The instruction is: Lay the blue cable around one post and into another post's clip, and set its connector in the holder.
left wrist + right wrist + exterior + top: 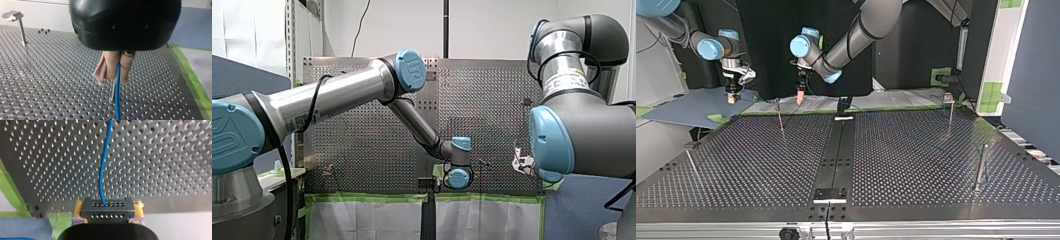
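In the left wrist view my left gripper (112, 81) has its beige pads shut on the blue cable (117, 100), which hangs down past a thin post (113, 92) just under the fingertips. The right wrist view shows my right gripper (108, 203) with yellow pads shut on the black connector block (107, 212); the cable (103, 165) leaves the block's face and runs ahead over the perforated plate. In the top view my left gripper (799, 97) hovers at the plate's far edge beside a thin post (780, 117), and my right gripper (733, 98) hangs off the plate's far left corner.
A clip-topped post (949, 106) and a plain post (980, 167) stand at the top view's right, another post (691, 161) at its left. Black blocks sit on the centre strip, far (843, 106) and near (830, 195). Green tape (192, 80) lines the plate's edge.
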Robot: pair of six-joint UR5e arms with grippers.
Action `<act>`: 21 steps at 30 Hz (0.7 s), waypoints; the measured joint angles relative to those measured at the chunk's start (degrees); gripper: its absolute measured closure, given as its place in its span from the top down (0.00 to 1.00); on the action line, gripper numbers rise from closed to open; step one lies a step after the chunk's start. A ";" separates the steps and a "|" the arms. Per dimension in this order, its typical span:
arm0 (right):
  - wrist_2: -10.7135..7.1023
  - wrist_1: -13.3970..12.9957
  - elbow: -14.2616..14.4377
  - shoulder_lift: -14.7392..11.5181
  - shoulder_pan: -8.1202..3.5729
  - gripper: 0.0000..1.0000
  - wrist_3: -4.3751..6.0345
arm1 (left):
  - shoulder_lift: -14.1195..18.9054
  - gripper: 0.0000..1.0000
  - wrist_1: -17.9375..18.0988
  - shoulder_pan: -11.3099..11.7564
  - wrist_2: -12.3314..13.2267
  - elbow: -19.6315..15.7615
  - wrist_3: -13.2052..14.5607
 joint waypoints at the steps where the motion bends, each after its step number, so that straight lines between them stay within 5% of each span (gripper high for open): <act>1: -0.41 -0.18 0.00 0.00 0.10 0.02 -0.28 | -0.10 0.00 0.12 0.03 0.07 0.02 -0.06; 9: -3.38 -1.34 0.00 0.09 0.65 0.02 -1.08 | -1.58 0.00 0.56 0.37 0.99 0.46 -0.90; 21: 0.10 -0.95 0.01 0.33 -0.68 0.02 1.13 | -1.74 0.00 0.77 1.12 1.26 0.45 -1.12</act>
